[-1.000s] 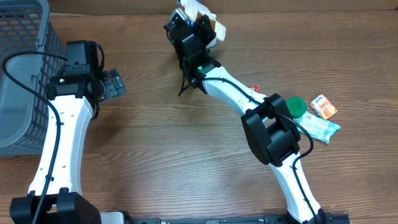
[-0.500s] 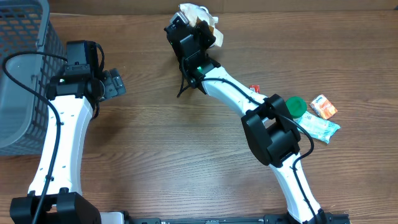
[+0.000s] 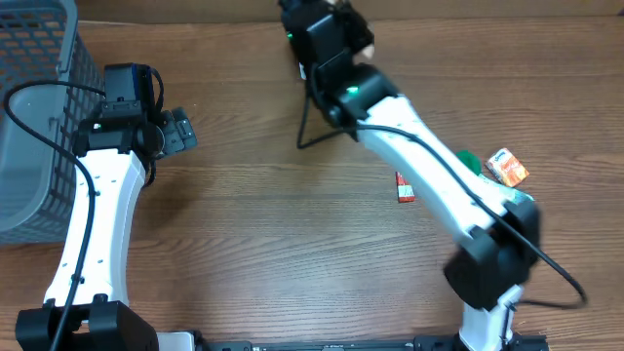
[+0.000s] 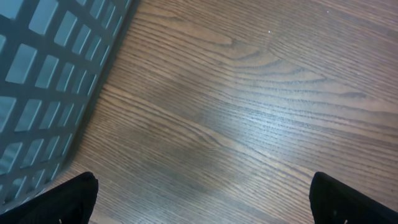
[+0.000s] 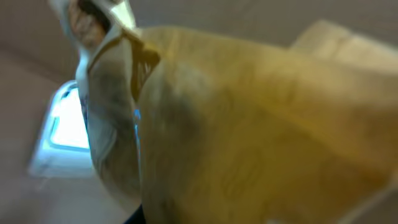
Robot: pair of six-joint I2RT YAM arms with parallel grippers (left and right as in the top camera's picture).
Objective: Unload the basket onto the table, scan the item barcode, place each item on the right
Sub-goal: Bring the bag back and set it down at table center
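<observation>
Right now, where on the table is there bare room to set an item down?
The widest bare wood lies mid-table, between the left arm and the right arm, down to the near edge. The far right corner is also bare. It is crowded along the right arm: red packet, green lid, orange packet. The basket fills the far left.

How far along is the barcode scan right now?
Pickup looks done: the right tool is shut on a yellowish packet, held at the far edge of the table. In hand: presenting it, the scanner just beside it. Remaining: setting the packet down, the scan unconfirmed. The left tool hangs open by the basket.
</observation>
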